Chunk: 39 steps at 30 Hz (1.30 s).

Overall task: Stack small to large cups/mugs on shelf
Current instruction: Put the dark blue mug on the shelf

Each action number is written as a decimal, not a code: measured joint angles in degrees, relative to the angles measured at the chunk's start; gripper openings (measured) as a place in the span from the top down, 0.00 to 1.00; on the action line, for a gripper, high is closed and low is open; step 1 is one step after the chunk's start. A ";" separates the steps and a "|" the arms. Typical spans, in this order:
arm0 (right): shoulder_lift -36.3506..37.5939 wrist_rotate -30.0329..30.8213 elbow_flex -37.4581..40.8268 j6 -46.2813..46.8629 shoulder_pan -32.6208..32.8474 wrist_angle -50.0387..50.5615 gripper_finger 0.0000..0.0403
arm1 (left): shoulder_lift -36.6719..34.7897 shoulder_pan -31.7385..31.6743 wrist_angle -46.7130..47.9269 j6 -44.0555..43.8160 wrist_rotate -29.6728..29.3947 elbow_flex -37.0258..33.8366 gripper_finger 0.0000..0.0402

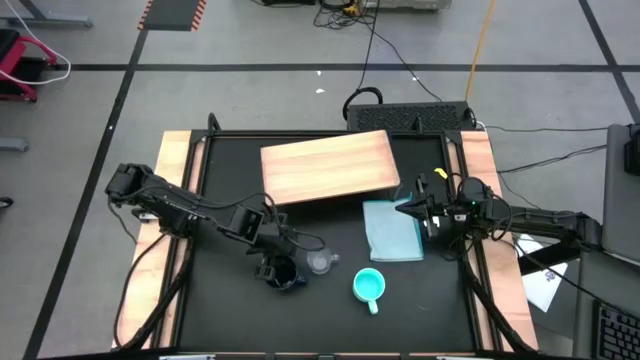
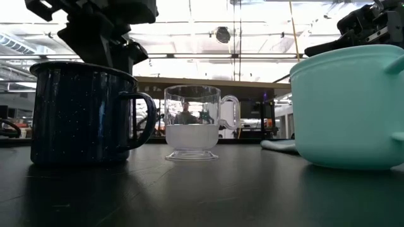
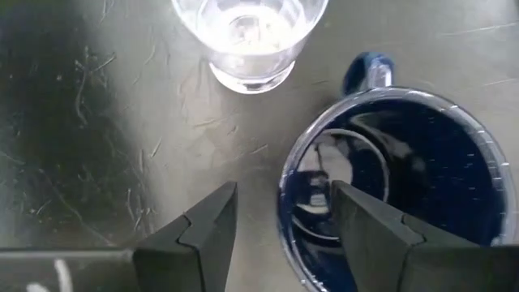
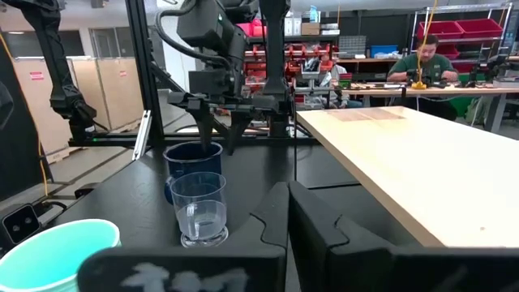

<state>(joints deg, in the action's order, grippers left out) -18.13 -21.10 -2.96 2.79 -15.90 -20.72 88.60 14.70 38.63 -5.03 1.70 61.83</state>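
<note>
The dark navy mug (image 1: 287, 276) stands upright on the black table. The clear glass cup (image 1: 320, 263) stands just to its right, and the turquoise mug (image 1: 369, 286) stands farther right and nearer. The wooden shelf (image 1: 328, 167) lies at the far middle with nothing on it. My left gripper (image 3: 284, 223) is open right above the navy mug (image 3: 405, 186). One finger (image 3: 365, 231) is over its hollow and the other (image 3: 203, 235) is outside its wall, on the far side. My right gripper (image 1: 405, 210) is shut and empty over the blue cloth, by the shelf's right end.
A light-blue folded cloth (image 1: 392, 232) lies between the shelf and the turquoise mug. Wooden side rails (image 1: 170, 200) and a black frame border the table. A person sits at a bench (image 4: 422, 61) in the room beyond.
</note>
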 joint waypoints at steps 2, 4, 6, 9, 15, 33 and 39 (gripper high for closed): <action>0.00 -0.01 0.02 0.00 0.01 -0.01 1.00 | 0.00 0.00 -0.07 -0.08 -0.25 -0.01 0.50; 0.00 -0.02 0.00 0.00 0.00 -0.01 1.00 | 0.00 0.00 -0.03 -0.12 -0.25 -0.02 0.50; 0.00 -0.01 0.01 0.00 0.01 -0.01 1.00 | 0.00 0.00 0.67 -0.66 -0.27 -0.02 0.50; 0.00 -0.01 0.02 0.00 0.01 0.00 1.00 | 0.00 0.00 2.14 -2.25 -0.27 -0.01 0.50; 0.00 0.00 0.02 0.00 0.00 0.01 1.00 | 0.00 0.00 3.95 -6.36 -0.25 -0.03 0.50; 0.00 -0.01 0.00 0.00 0.01 0.01 1.00 | 0.00 0.00 4.09 -8.87 -0.22 -0.02 0.50; 0.00 -0.02 0.00 0.00 0.00 0.01 1.00 | 0.00 0.64 4.07 -8.97 -0.21 -0.02 0.50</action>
<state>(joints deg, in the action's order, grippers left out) -18.13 -21.12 -2.96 2.79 -15.90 -20.71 88.60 15.33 42.70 -14.00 1.50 61.81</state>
